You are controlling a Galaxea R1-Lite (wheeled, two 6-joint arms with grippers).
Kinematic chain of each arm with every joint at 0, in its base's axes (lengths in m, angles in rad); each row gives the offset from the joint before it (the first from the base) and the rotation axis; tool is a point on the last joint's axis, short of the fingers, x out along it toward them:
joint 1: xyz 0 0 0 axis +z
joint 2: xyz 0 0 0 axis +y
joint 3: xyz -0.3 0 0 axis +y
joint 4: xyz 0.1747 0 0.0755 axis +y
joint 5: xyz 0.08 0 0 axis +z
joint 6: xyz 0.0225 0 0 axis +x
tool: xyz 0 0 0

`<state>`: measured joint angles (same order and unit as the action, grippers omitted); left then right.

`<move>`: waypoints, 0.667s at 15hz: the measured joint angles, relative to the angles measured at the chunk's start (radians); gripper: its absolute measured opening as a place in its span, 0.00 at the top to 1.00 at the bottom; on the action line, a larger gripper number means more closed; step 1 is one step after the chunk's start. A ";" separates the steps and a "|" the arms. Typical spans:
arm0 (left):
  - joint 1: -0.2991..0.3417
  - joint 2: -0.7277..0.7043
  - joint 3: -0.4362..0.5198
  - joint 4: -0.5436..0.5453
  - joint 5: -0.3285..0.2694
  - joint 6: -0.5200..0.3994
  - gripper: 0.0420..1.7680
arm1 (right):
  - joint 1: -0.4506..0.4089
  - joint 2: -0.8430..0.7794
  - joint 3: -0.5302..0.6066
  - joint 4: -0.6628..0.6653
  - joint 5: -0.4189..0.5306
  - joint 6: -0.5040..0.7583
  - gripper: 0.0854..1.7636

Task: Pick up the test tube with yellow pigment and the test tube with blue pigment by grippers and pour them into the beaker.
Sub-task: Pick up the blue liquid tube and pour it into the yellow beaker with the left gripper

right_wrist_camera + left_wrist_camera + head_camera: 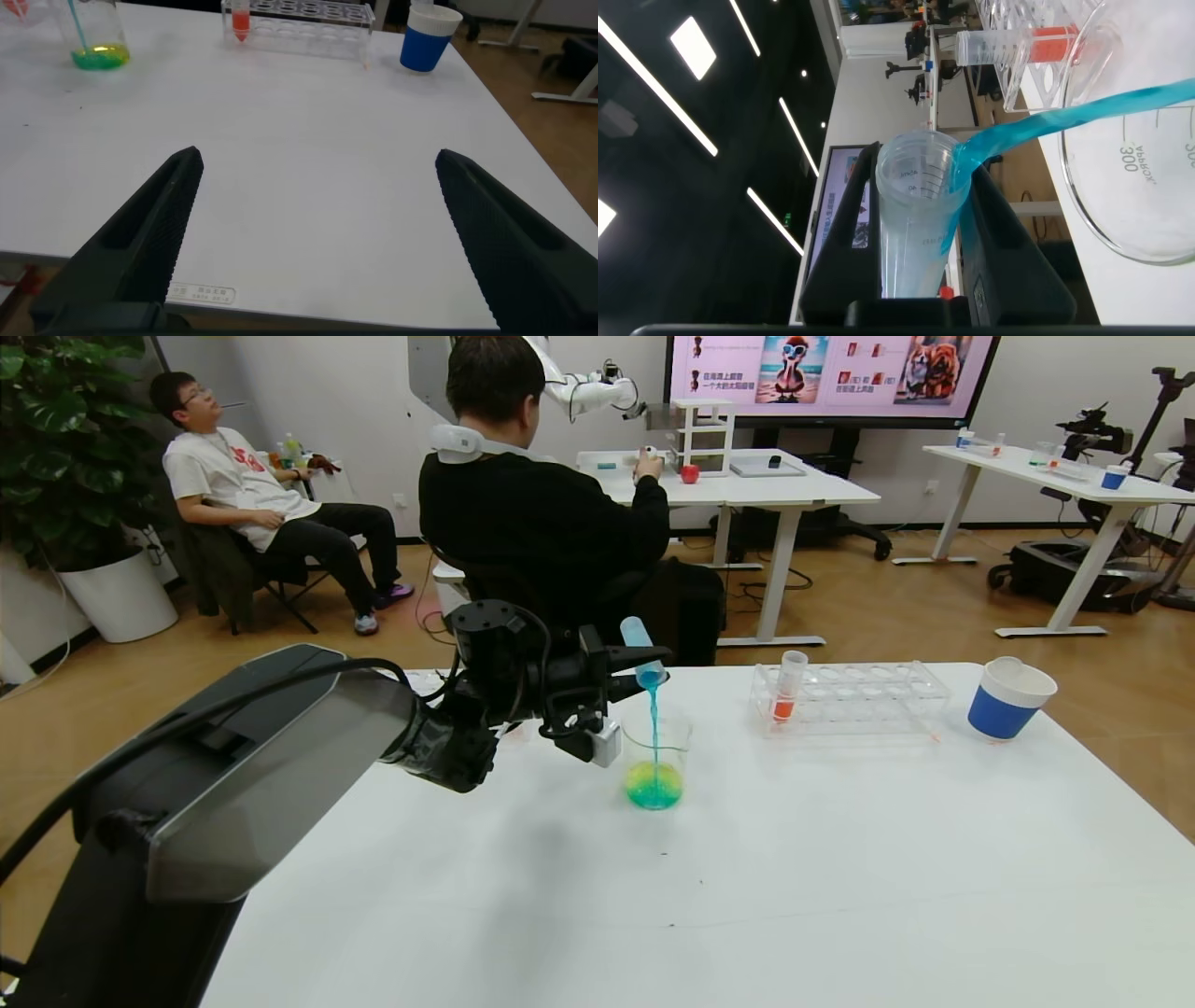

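My left gripper (644,665) is shut on the test tube with blue pigment (642,649), tipped mouth-down over the beaker (655,758). A thin blue stream falls into the beaker, which holds yellow-green liquid at its bottom. In the left wrist view the tube (915,219) sits between the two black fingers and blue liquid runs from its mouth toward the beaker rim (1120,224). My right gripper (318,201) is open and empty, low over the table's near edge; it does not show in the head view. The beaker also shows in the right wrist view (96,42). The test tube with yellow pigment is in the blue-and-white paper cup.
A clear tube rack (850,698) stands right of the beaker with one red-orange tube (787,689) at its left end. A blue-and-white paper cup (1008,698) stands at the far right. The white table (709,887) is bare in front. A seated person is behind it.
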<state>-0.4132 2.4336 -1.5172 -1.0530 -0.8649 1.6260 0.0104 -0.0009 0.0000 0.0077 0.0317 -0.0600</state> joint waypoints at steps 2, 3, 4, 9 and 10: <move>0.000 0.000 0.002 0.000 -0.002 0.027 0.74 | 0.000 0.000 0.000 0.000 0.000 0.000 0.02; 0.000 0.000 0.003 0.000 -0.009 0.030 0.74 | 0.000 0.000 0.000 0.000 0.000 0.000 0.02; -0.001 0.000 0.003 -0.001 -0.017 0.040 0.74 | 0.000 0.000 0.000 0.000 0.000 0.000 0.02; 0.000 0.000 0.003 -0.004 -0.022 0.092 0.74 | 0.000 0.000 0.000 0.000 0.000 0.000 0.02; 0.000 0.000 0.003 -0.004 -0.021 0.100 0.74 | 0.000 0.000 0.000 0.000 0.000 0.000 0.02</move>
<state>-0.4136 2.4336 -1.5143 -1.0572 -0.8862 1.7260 0.0104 -0.0009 0.0000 0.0077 0.0317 -0.0596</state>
